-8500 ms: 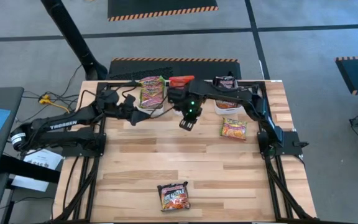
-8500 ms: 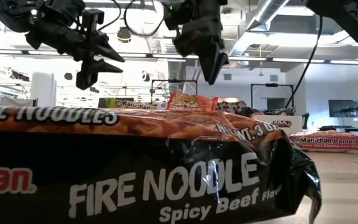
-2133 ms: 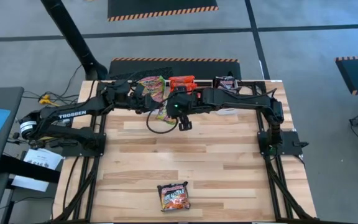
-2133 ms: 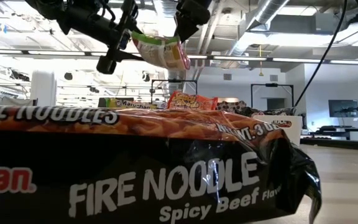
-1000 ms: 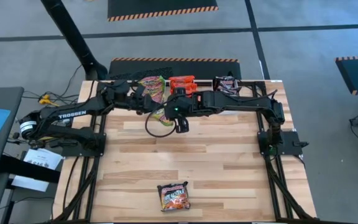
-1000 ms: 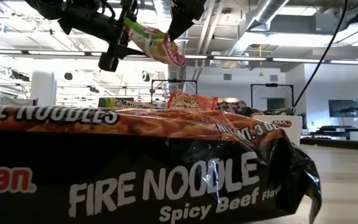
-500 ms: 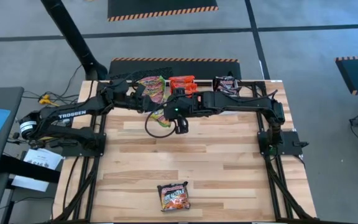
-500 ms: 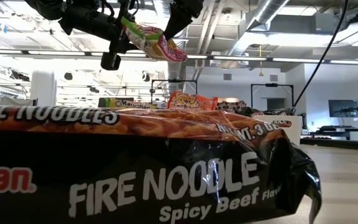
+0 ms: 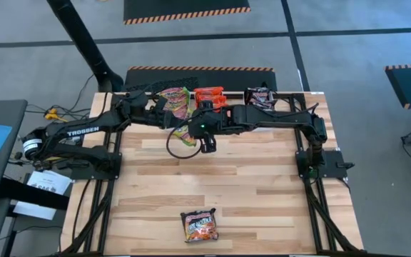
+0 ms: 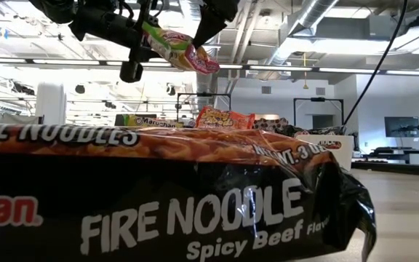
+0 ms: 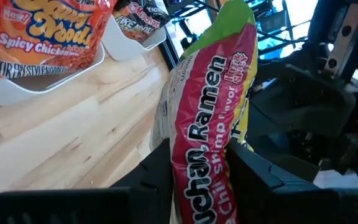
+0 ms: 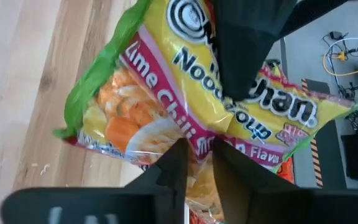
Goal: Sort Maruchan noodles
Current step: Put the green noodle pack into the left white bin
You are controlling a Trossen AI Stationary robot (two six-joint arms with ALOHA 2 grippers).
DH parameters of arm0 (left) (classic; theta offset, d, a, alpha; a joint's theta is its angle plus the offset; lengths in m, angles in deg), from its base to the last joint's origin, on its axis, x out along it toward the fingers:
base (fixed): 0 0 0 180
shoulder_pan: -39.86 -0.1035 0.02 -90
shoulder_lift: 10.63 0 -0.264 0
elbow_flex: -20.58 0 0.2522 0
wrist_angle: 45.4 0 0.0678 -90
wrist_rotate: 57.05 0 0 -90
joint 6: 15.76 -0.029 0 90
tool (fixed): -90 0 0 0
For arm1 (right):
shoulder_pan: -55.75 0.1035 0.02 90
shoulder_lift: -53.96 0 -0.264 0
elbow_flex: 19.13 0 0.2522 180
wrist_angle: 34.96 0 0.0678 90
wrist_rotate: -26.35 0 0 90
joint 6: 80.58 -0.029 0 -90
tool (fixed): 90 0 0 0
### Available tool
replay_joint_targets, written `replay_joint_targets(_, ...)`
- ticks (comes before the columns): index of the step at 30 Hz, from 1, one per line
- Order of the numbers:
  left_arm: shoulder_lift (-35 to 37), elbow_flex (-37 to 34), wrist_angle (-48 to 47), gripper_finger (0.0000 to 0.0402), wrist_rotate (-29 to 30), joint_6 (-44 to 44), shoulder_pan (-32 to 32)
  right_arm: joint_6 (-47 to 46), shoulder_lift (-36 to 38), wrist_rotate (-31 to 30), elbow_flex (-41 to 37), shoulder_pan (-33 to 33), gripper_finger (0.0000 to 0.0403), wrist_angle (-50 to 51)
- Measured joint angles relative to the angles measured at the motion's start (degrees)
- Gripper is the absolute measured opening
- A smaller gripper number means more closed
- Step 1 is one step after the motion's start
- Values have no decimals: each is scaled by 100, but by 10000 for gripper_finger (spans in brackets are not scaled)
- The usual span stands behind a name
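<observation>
The left gripper (image 11: 197,180) was clenched on the green-yellow lime chili shrimp packet (image 10: 180,48), holding it in the air above the far middle of the table (image 9: 248,193), just in front of the bins. The right gripper (image 12: 197,168) was at the packet's other edge, its fingers (image 12: 235,177) either side of the plastic; whether it gripped or had let go I cannot tell, so this looked like a hand-over from right to left. In the low view the packet lay tilted, its long axis running roughly left to right, the left-arm end higher and the free end drooping toward the right. As for progress, most of the sorting seemed done: the far edge held a green-yellow stack (image 9: 175,100) on the left, a red-orange stack (image 9: 209,93) in the middle and a black-purple stack (image 9: 260,95) on the right, with a white bin (image 11: 48,78) showing under the orange packets in the left wrist view. Still to go, by my reckoning, were the airborne packet, which belonged with the green-yellow stack, and one black Fire Noodle packet (image 9: 200,224) lying flat at the near edge, well apart from the rest.
</observation>
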Motion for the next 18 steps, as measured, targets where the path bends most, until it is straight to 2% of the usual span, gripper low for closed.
replay_joint_targets(6,0,0,-9,99,43,-380,-158,-7,-2,-53,527,-12,138,610)
replay_joint_targets(11,1,0,-18,99,113,-778,-336,-15,-2,-56,1110,-66,159,1091)
replay_joint_targets(18,9,164,-77,103,160,-2245,-734,-137,-2,-53,1829,-275,164,1791)
